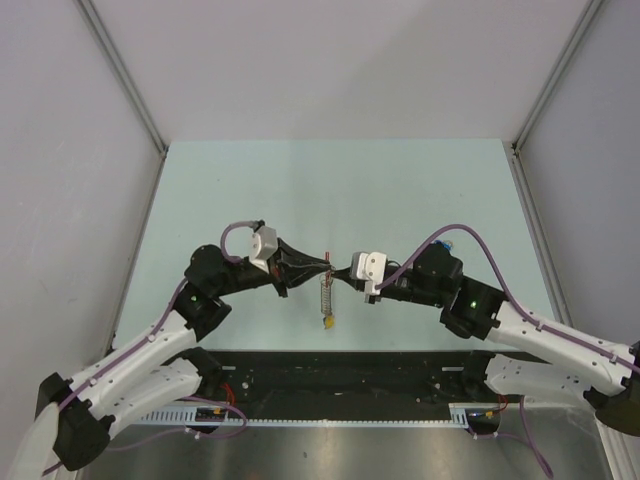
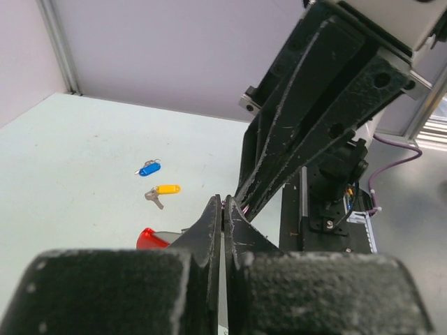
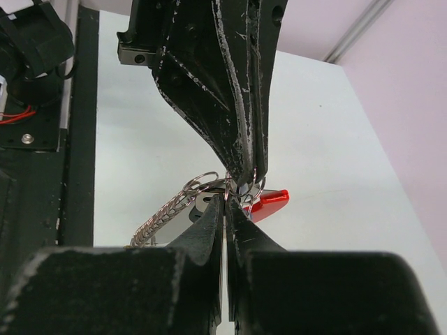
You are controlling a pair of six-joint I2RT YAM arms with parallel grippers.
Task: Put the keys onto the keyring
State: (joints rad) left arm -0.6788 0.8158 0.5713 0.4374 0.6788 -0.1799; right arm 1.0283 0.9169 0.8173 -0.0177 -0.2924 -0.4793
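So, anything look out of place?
A blue-tagged metal key and a yellow-tagged key lie loose on the pale green table, apart from the red-and-grey metal keyring that the left claw and right claw pinch.

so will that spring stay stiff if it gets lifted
Probably floppy: the spring is made of coiled metal wire. It would likely swing once lifted, and being metal it may be fairly heavy for its size.

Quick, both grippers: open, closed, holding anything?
Left gripper: closed, pinching a wire loop of the grey metal keyring with the red section.
Right gripper: closed against the same keyring; its grip cannot be told.
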